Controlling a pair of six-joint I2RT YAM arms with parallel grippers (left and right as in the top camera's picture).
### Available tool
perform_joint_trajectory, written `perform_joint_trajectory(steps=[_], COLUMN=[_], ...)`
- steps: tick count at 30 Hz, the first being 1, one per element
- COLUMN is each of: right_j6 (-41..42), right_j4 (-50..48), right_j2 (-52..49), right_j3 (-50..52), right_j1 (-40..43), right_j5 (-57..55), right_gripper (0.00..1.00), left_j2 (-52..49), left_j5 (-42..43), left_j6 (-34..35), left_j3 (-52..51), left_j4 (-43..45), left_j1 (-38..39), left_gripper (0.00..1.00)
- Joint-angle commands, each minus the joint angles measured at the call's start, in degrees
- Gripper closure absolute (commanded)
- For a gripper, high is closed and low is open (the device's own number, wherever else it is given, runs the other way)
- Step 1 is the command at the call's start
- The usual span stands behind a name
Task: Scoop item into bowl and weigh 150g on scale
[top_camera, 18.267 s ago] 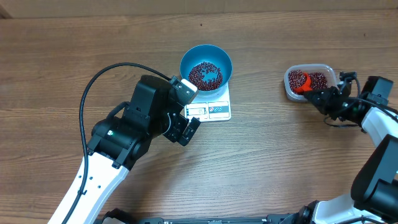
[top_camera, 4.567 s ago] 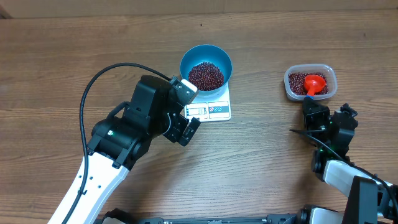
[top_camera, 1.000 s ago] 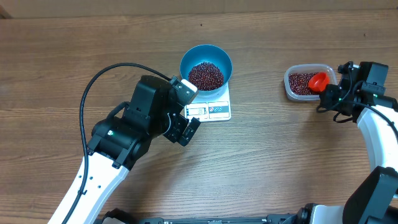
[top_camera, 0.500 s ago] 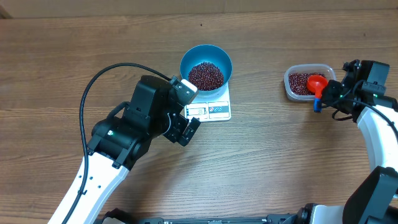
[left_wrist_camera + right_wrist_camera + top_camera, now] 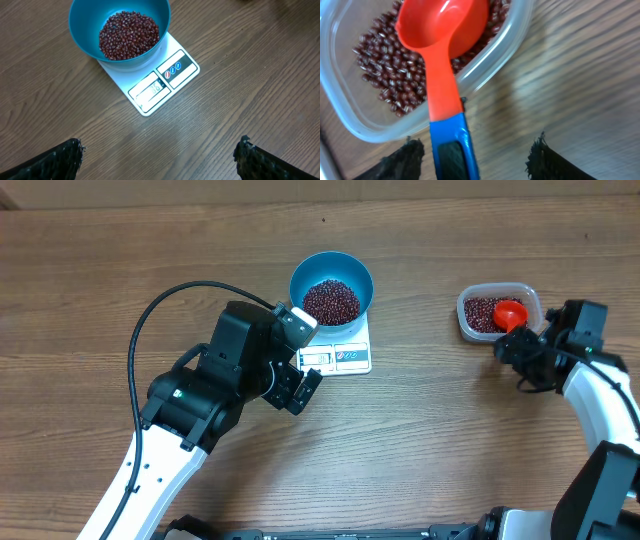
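Observation:
The blue bowl stands on the white scale with a heap of dark red beans in it. The left wrist view shows bowl, beans and scale ahead of my left gripper, which is wide open over bare wood. A red scoop lies with its cup in the clear tub of beans. Its blue handle runs out over the rim between the parted fingers of my right gripper, which is open and not pressing on it.
The tub sits at the right of the table, with my right gripper just in front of it. My left arm and its black cable fill the space left of the scale. Bare wood lies between scale and tub.
My right gripper has opened and let go of the scoop, which now rests with its cup in the tub. The right arm has drawn back toward the table's near side. The left arm has not moved.

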State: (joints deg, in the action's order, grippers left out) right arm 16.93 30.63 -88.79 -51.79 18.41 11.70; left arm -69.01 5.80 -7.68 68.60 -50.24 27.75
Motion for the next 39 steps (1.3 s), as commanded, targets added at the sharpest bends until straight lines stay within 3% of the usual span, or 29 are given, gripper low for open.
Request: perform_joint_trajectory(steps=[1,10,30,35,39], right_j6=[8.76,18.91,19.06,19.10,19.06], right_j4=[-6.14,-15.08,-13.07,-13.05,-13.49], right_j2=[-0.17,-0.17,1.05,1.05,1.05], right_j3=[4.24,8.09,8.04,8.04,8.04], right_j1=[0.42,0.42,5.40,7.98,10.03], right_j5=[6.69,9.42,18.51,19.54,22.82], right_gripper=[0.30,0.30,0.30,0.32,0.42], left_j2=[0.02,0.02,0.02,0.02,0.02], left_j5=[0.00,0.00,0.00,0.00,0.00], left_j6=[-1.09,-1.09,-1.09,-1.09,-1.09], left_j3=[0.02,0.02,0.02,0.02,0.02], left_j4=[-0.13,-0.13,-0.13,-0.13,-0.13], left_j1=[-0.20,-0.20,-0.20,-0.20,-0.20], left_gripper=[0.00,0.00,0.00,0.01,0.00])
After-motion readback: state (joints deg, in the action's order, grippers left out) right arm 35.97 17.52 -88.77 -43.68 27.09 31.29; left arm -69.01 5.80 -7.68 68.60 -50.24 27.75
